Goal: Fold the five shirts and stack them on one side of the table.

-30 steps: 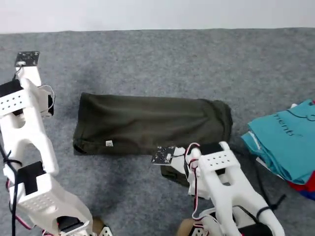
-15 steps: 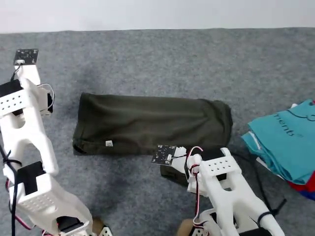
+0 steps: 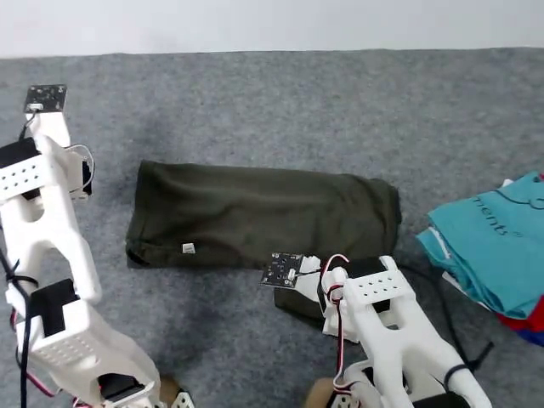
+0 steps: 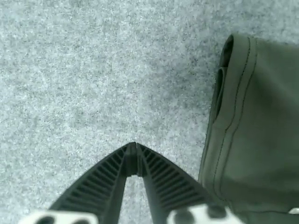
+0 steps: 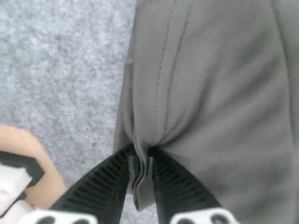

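Olive shirt (image 3: 255,212) with small white label (image 3: 187,248)

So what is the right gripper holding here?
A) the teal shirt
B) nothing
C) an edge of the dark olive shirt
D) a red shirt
C: the right wrist view shows the right gripper with its fingers pinched on a bunched hem of the olive shirt.

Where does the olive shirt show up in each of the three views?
High view: olive shirt lies folded lengthwise mid-table, between the arms.
Left wrist view: its hemmed end lies apart from the shut left gripper.
Right wrist view: its edge is pinched in the right gripper.
Shared landmark: the grey table cover.
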### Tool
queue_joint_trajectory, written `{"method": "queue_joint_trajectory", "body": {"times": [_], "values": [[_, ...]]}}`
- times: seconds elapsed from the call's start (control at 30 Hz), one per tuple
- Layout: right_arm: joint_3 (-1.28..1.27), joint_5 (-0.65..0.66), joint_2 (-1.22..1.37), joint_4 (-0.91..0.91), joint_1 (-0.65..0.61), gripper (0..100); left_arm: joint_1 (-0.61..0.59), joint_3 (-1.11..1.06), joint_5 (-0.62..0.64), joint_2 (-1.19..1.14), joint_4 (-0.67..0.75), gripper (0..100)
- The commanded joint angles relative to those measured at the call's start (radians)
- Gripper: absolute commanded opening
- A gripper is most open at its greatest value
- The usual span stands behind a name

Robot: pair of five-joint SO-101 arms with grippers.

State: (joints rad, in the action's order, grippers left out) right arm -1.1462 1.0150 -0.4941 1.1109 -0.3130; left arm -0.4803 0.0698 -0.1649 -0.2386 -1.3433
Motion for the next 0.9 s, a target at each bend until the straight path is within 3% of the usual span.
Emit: {"method": "queue_joint_trajectory", "body": {"times": [0.0, 0.63, 0.87], "values": [[0.101, 0.008, -0.022, 0.039, -0.005, 1.1, -0.002, 0.002, 0.002, 0.054, 0.017, 0], [0.365, -0.025, -0.002, -0.099, 0.082, 1.1, 0.055, 0.002, 0.005, 0.054, 0.011, 0], [0.543, -0.098, 0.211, -0.143, 0.085, 1.3, 0.055, -0.022, 0.006, 0.055, 0.011, 0]]}}
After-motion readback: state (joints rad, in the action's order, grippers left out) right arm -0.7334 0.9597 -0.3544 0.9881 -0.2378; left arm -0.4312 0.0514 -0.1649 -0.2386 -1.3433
